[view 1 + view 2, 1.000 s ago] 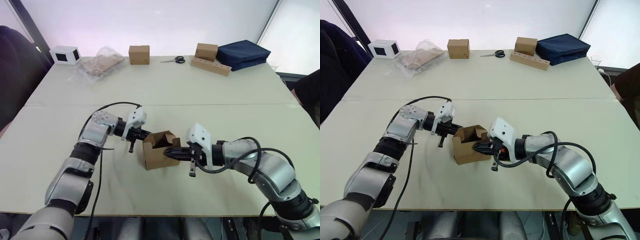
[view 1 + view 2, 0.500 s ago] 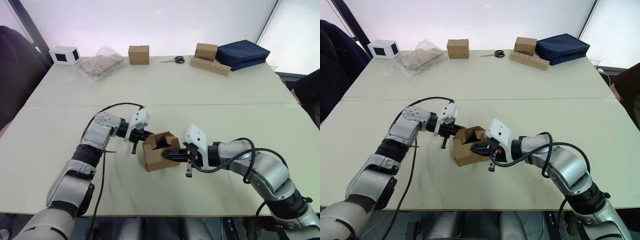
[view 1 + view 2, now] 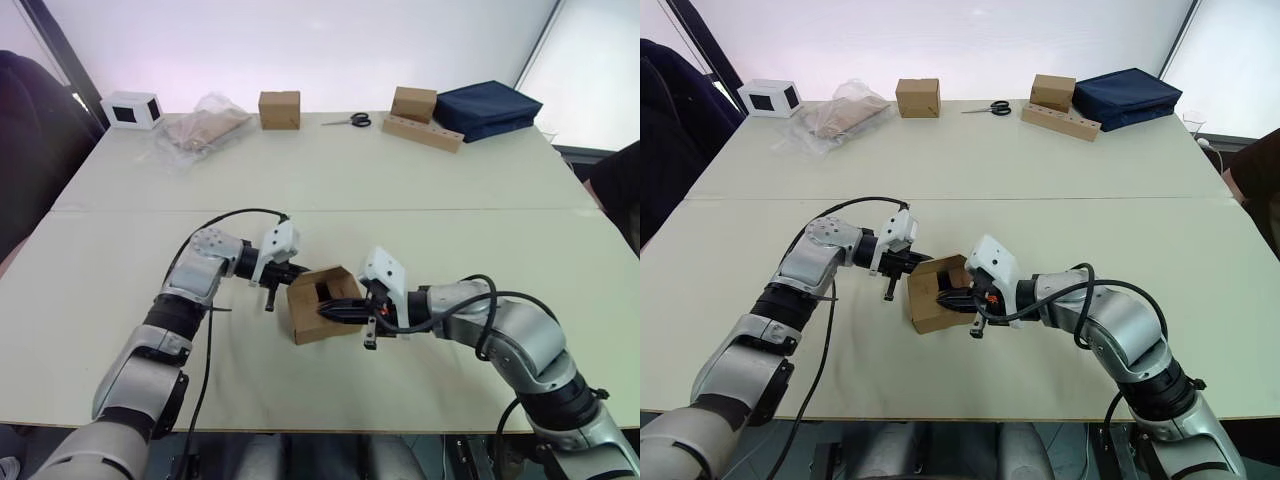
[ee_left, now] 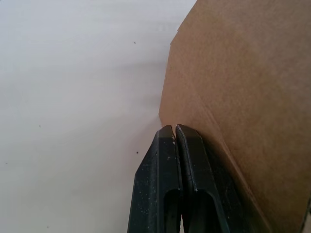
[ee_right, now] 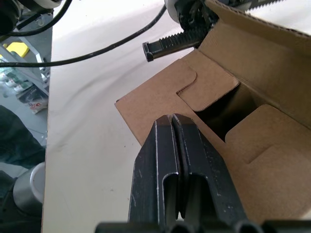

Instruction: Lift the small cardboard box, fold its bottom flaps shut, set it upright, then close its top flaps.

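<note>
The small cardboard box point(image 3: 322, 303) sits near the front middle of the table point(image 3: 400, 190), its flaps partly folded and not yet shut, so closing work remains. The left gripper point(image 4: 175, 133), fingers pressed together, braces the box's outer wall from the left. The right gripper point(image 5: 173, 127), fingers also pressed together, reaches low across the table and pushes against a flap at the open end.

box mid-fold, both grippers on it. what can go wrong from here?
1. The right gripper, shut, presses a flap of the small cardboard box while the opening still gapes; the flap may spring back.
2. The left gripper, shut, only braces the box's outer wall, so the box could slide on the table.
</note>
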`<control>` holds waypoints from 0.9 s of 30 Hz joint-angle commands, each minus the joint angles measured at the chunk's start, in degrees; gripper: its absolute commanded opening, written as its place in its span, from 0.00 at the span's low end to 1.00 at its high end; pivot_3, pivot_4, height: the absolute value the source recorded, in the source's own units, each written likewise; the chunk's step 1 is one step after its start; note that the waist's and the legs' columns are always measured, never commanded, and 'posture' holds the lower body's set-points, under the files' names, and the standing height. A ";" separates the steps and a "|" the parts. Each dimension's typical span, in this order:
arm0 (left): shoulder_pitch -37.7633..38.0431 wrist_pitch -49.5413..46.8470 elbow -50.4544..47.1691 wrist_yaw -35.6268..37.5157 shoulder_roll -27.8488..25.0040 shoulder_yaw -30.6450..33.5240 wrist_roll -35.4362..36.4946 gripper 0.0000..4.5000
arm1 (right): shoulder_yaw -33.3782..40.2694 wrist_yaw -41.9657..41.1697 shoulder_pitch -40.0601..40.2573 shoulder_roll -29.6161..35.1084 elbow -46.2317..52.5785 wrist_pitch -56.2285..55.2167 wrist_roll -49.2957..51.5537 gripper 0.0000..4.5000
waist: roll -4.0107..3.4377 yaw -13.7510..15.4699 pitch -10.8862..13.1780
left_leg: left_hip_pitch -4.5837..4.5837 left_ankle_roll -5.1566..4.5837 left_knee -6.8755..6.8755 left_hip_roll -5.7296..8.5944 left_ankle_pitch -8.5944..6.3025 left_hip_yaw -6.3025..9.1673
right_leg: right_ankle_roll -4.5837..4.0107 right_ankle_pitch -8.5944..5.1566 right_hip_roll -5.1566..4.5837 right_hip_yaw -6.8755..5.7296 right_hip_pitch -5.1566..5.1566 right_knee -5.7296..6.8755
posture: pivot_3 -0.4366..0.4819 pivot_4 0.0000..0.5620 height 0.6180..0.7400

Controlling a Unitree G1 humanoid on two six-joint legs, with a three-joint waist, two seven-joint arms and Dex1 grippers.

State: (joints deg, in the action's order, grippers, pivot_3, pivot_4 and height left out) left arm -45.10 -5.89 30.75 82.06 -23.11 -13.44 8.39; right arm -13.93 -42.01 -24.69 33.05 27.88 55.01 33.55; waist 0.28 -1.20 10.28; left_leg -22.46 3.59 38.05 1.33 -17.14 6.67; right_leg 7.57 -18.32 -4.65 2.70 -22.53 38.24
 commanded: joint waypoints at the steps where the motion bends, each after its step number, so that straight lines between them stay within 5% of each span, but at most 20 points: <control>1: -0.19 0.69 -1.75 -0.44 -0.04 0.22 0.22 0.01 | 0.72 0.58 0.38 -0.23 -0.23 1.35 0.56 0.00 | 0.00 0.00 0.00 | 0.00 0.00 0.00 0.00 0.00 0.00 | 0.00 0.00 0.00 0.00 0.00 0.00 | 0.48 0.27 1.00; 10: -1.37 -0.62 -1.10 -5.73 -2.06 5.01 1.82 0.01 | 2.33 1.26 0.66 -1.30 -0.75 1.88 1.73 0.00 | 0.00 -0.01 0.00 | 0.00 0.00 0.00 0.00 0.00 0.00 | 0.00 0.00 0.00 0.00 -0.01 0.01 | 0.48 0.27 1.00; 22: 2.77 -7.76 -9.55 -6.65 -5.81 7.05 4.81 0.01 | 2.72 1.36 0.80 -2.14 -1.45 1.54 2.29 0.00 | -0.02 -0.04 -0.01 | 0.02 0.01 0.01 0.00 0.00 0.01 | 0.00 0.00 0.01 0.00 -0.01 0.04 | 0.48 0.27 1.00; 27: 6.37 -15.48 -19.19 -7.52 -11.16 10.54 8.52 0.01 | 3.17 1.85 1.45 -2.45 -1.01 1.63 2.33 0.00 | -0.02 -0.66 -0.01 | 0.02 0.01 0.00 -0.01 0.00 0.01 | 0.00 0.00 0.01 0.01 -0.03 0.05 | 0.48 0.27 1.00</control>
State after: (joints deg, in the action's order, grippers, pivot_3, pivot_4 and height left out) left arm -39.70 -18.33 16.68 74.90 -31.91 -6.13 14.33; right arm -11.96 -40.91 -23.81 30.57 26.68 56.41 35.67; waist 0.26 -1.86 10.26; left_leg -22.45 3.59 38.03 1.32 -17.13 6.69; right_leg 7.57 -18.32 -4.65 2.71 -22.56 38.29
